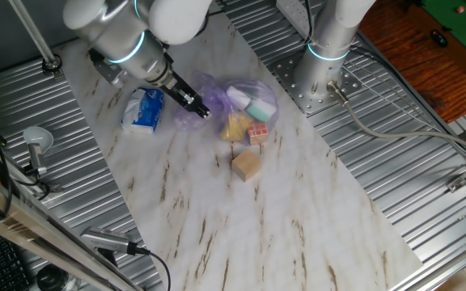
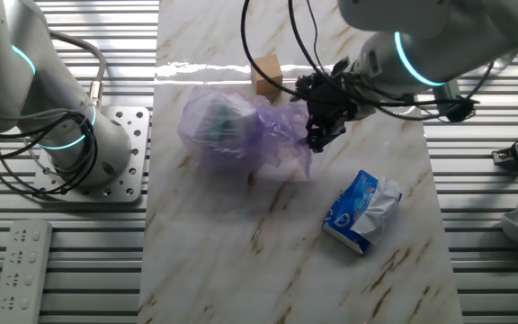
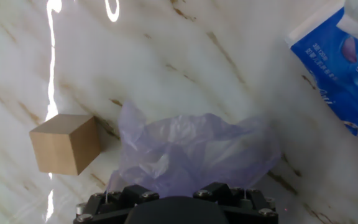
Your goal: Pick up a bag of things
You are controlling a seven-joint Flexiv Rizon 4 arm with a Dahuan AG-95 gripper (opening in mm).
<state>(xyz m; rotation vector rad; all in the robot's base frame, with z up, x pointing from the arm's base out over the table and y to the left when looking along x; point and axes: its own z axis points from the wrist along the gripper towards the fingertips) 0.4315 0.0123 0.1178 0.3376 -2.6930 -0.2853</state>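
Observation:
The bag of things [image 1: 245, 101] is a pale-purple plastic bag with yellow, mint, white and pink blocks inside. It lies on the marble board, also in the other fixed view [image 2: 232, 130]. My gripper [image 1: 203, 112] is at the bag's loose left edge, also in the other fixed view [image 2: 317, 139]. Its fingers are open above the loose plastic. In the hand view the purple film [image 3: 191, 152] fans out from under the gripper body [image 3: 179, 208].
A tan wooden cube [image 1: 247, 166] sits just in front of the bag, and left of it in the hand view [image 3: 64, 143]. A blue-and-white packet [image 1: 144, 111] lies beside the gripper on the other side [image 3: 347, 81]. The arm's base [image 1: 322, 73] stands beside the board on ribbed metal.

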